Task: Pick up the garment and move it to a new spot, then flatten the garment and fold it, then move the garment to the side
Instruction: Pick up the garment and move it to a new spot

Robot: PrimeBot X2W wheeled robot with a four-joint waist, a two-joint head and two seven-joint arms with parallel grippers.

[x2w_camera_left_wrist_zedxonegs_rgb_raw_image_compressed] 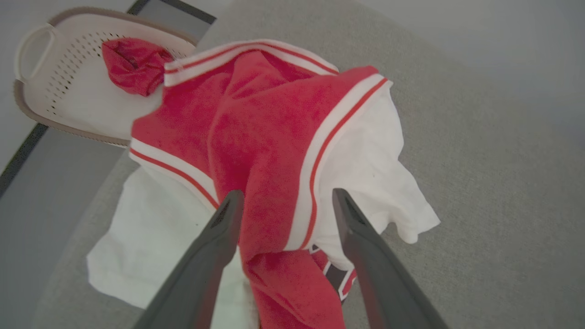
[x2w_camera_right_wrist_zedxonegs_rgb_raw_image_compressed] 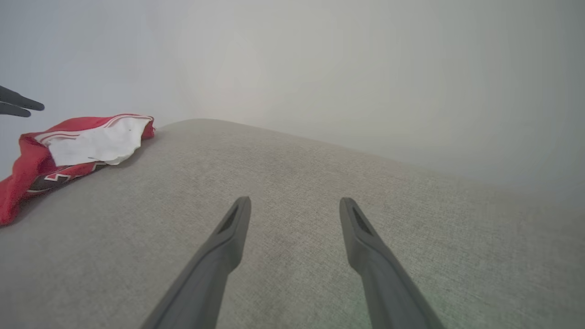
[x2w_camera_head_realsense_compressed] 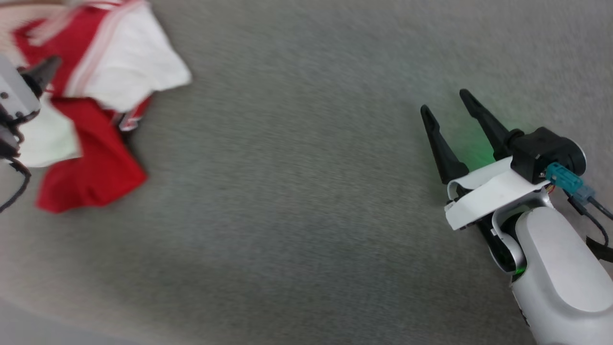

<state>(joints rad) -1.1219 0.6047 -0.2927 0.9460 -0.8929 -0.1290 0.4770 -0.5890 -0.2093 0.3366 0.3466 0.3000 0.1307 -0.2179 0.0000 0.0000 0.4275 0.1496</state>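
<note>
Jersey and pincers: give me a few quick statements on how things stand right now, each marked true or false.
1. The jersey lies crumpled on the grey surface. True.
2. The left pincer is shut on it. False: it is open, aimed at the jersey.
3. The right pincer is open over bare surface, apart from the jersey. True.
4. The basket is empty. False: a red cloth lies in it.
5. The jersey lies on the robot's right. False: it lies on its left.
</note>
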